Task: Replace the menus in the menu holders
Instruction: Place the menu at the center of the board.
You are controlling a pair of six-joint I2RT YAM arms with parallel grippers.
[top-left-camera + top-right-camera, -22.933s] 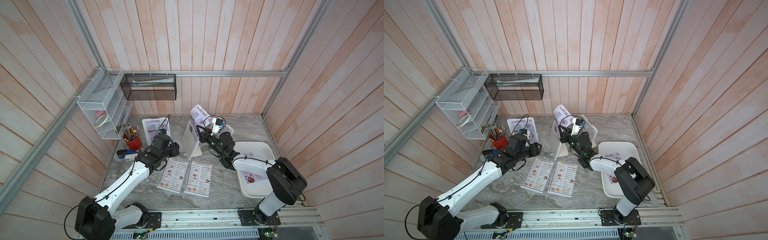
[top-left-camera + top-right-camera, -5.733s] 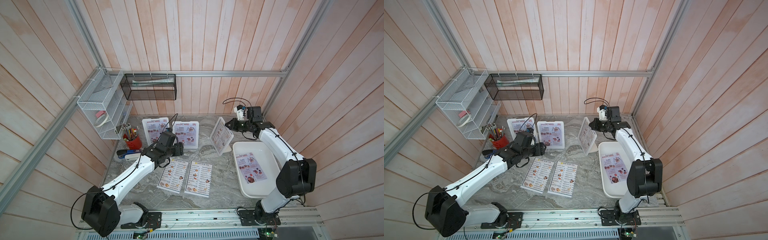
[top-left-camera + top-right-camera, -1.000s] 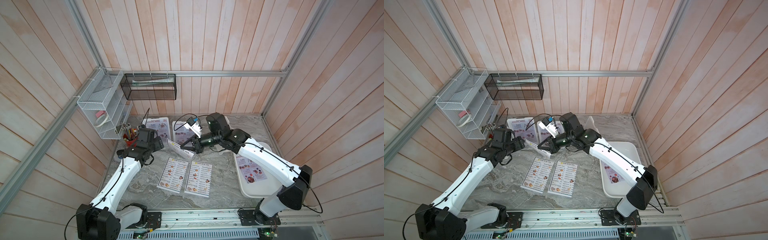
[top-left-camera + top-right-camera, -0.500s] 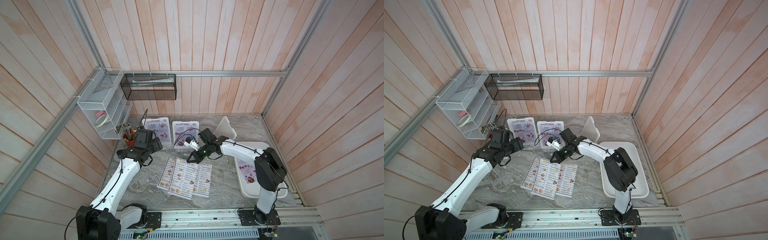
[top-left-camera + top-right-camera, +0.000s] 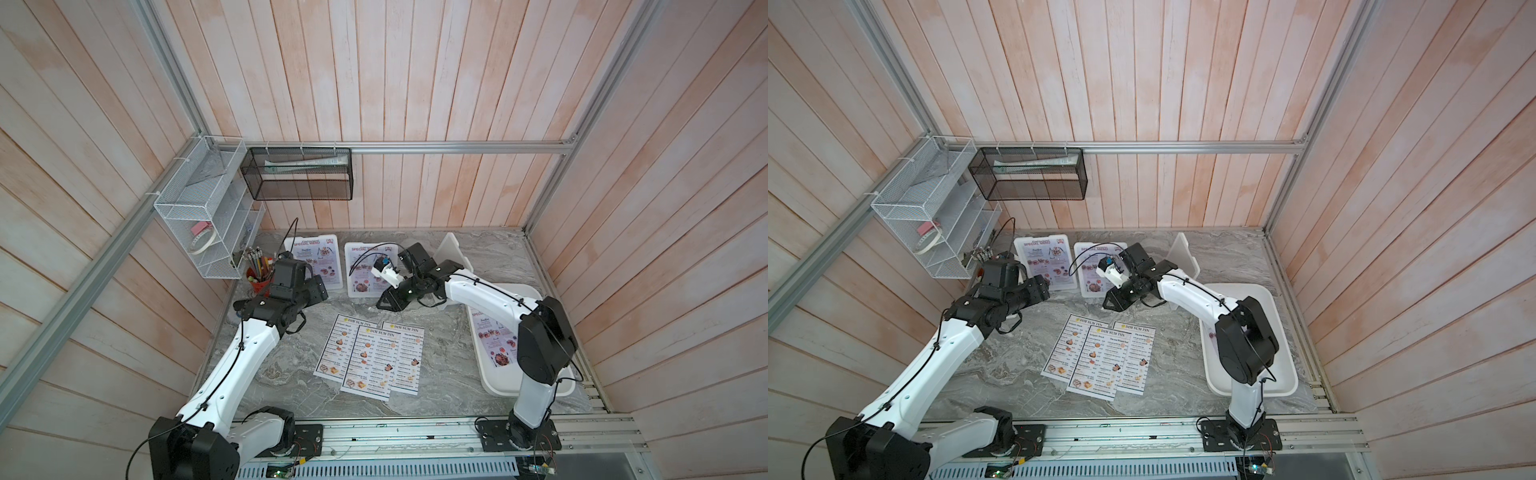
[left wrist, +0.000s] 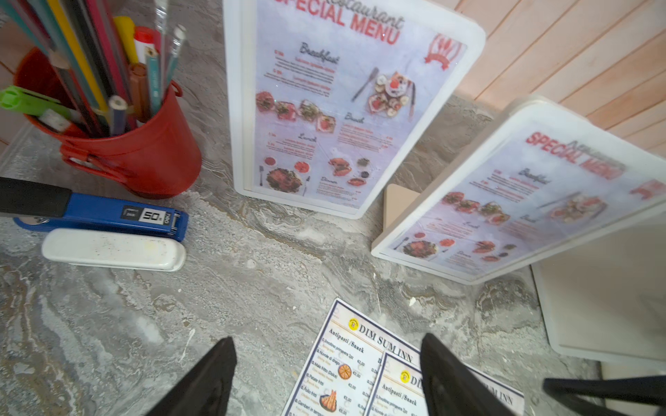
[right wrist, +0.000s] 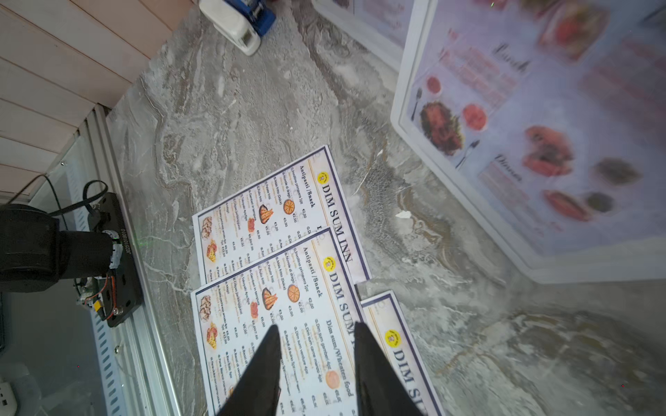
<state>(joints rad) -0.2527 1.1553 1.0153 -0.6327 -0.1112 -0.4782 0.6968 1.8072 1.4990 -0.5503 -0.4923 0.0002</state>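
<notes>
Three white "DIM SUM INN" menus (image 5: 365,361) (image 7: 274,252) lie overlapped mid-table. At the back stand two menu holders (image 6: 238,108) (image 6: 432,268), each framing a lilac "SPECIAL MENU" sheet. A third holder (image 5: 451,253) stands empty and turned sideways. Another lilac menu (image 5: 496,340) lies in the tray. My right gripper (image 5: 384,301) (image 7: 317,326) hovers open just above the far end of the white menus, nothing between its fingers. My left gripper (image 5: 321,287) (image 6: 326,338) is wide open and empty, in front of the left holder.
A white tray (image 5: 498,388) fills the right side. In the back left corner are a red pencil cup (image 6: 144,155), a blue stapler (image 6: 108,218) and a white case (image 6: 111,250). A wire rack (image 5: 203,232) and a black mesh basket (image 5: 299,174) hang on the walls.
The right gripper carried a white menu down onto the two on the table, then opened and let it go. The left arm moved a short way left.
</notes>
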